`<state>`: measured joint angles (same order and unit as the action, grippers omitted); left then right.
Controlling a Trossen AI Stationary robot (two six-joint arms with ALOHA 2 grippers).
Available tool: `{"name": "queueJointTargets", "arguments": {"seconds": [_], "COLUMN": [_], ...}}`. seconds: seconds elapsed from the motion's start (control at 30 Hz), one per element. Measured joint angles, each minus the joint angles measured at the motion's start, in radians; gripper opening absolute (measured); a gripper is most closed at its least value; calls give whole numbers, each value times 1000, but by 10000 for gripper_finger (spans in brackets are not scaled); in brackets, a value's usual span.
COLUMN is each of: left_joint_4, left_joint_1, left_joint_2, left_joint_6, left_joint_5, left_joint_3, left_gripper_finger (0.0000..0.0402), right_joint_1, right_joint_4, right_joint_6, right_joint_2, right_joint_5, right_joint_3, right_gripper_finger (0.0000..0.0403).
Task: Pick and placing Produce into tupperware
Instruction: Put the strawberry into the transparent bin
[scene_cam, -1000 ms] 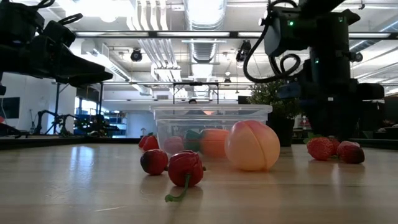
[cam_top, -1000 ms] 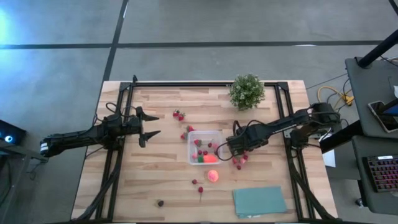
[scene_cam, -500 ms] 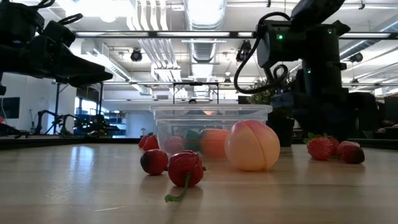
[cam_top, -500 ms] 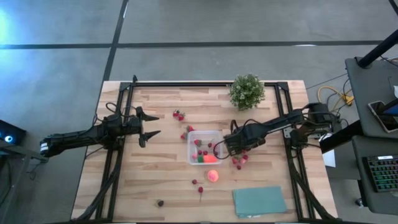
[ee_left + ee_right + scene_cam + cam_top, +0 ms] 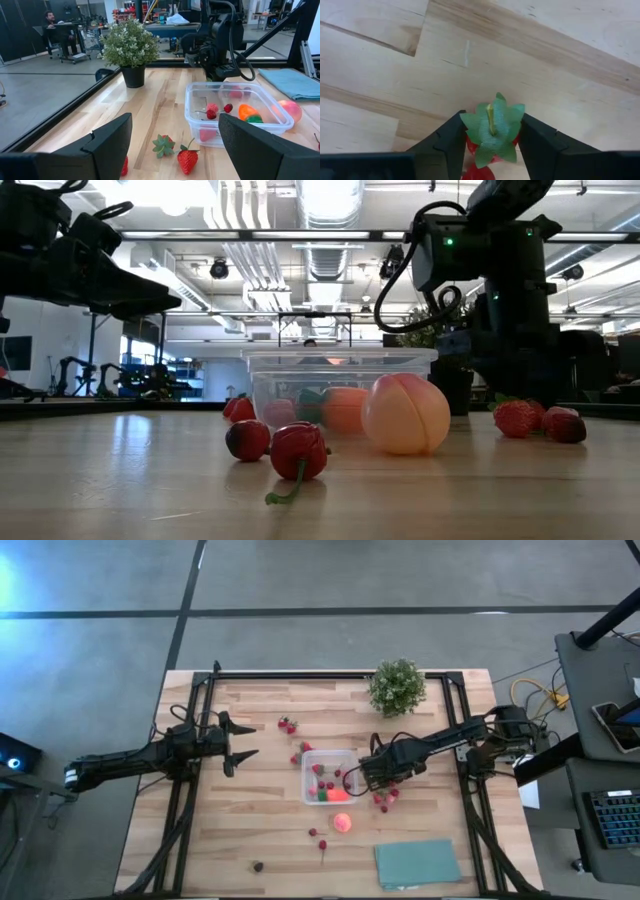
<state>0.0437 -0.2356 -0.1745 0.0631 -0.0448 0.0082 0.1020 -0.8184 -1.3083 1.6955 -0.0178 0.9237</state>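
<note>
The clear tupperware point(image 5: 330, 777) stands mid-table and holds several red strawberries and an orange-red piece with a green end point(image 5: 248, 112). My right gripper point(image 5: 366, 774) is just off its right wall, shut on a strawberry point(image 5: 492, 131) with a green leafy cap. My left gripper point(image 5: 238, 745) is open and empty, left of the tupperware; strawberries point(image 5: 180, 152) lie on the wood below it. A peach-like ball point(image 5: 343, 823) rests on the table near the tupperware's near side. My right gripper pinches the strawberry's red sides point(image 5: 468, 144) just below the green cap, between its two fingers point(image 5: 446, 142). The fingers point down from above. The cap faces up toward the wrist. Whether the strawberry's tip rests on the wood is hidden by the berry itself.
More strawberries lie right of the tupperware point(image 5: 385, 800), beyond it point(image 5: 288, 725) and toward the near edge point(image 5: 318, 838); a dark piece point(image 5: 258, 865) lies near the front. A potted plant point(image 5: 397, 687) stands at the far edge. A teal cloth point(image 5: 417, 862) lies at the near right.
My right gripper has moved a little toward the table's left, closer to the tupperware's right wall, then has kept still.
</note>
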Motion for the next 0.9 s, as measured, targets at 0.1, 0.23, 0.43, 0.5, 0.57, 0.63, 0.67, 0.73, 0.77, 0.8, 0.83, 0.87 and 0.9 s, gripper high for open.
{"name": "queueJointTargets", "arguments": {"seconds": [0.1,0.23,0.43,0.5,0.57,0.63,0.67,0.73,0.77,0.8,0.83,0.87,0.9], "left_joint_4": [0,0,0,0,0,0,0,0,0,1,-1,-1,1], "left_joint_1": [0,0,0,0,0,0,0,0,0,0,0,0,0], "left_joint_2": [0,0,0,0,0,0,0,0,0,-1,-1,0,-1], "left_joint_6": [0,0,0,0,0,0,0,0,0,0,0,0,0], "left_joint_5": [0,0,0,0,0,0,0,0,0,0,0,0,0], "left_joint_3": [0,0,0,0,0,0,0,0,0,0,0,0,0], "left_gripper_finger": [283,283,283,283,283,283,283,283,283,283,283,283,283], "right_joint_1": [0,0,0,-1,-4,-9,-12,-20,-26,-32,-37,-38,-39], "right_joint_4": [-5,-4,-1,17,51,94,113,144,149,147,147,145,141], "right_joint_6": [-2,-26,-25,19,76,139,169,206,218,226,229,232,235], "right_joint_2": [-4,-22,-69,-86,-92,-90,-80,-52,-31,-8,16,38,61], "right_joint_5": [0,-1,-37,-69,-97,-107,-106,-105,-99,-87,-80,-79,-73], "right_joint_3": [0,0,62,116,179,247,278,336,359,384,410,433,454], "right_gripper_finger": [140,140,150,149,147,145,145,147,150,152,156,160,165]}}
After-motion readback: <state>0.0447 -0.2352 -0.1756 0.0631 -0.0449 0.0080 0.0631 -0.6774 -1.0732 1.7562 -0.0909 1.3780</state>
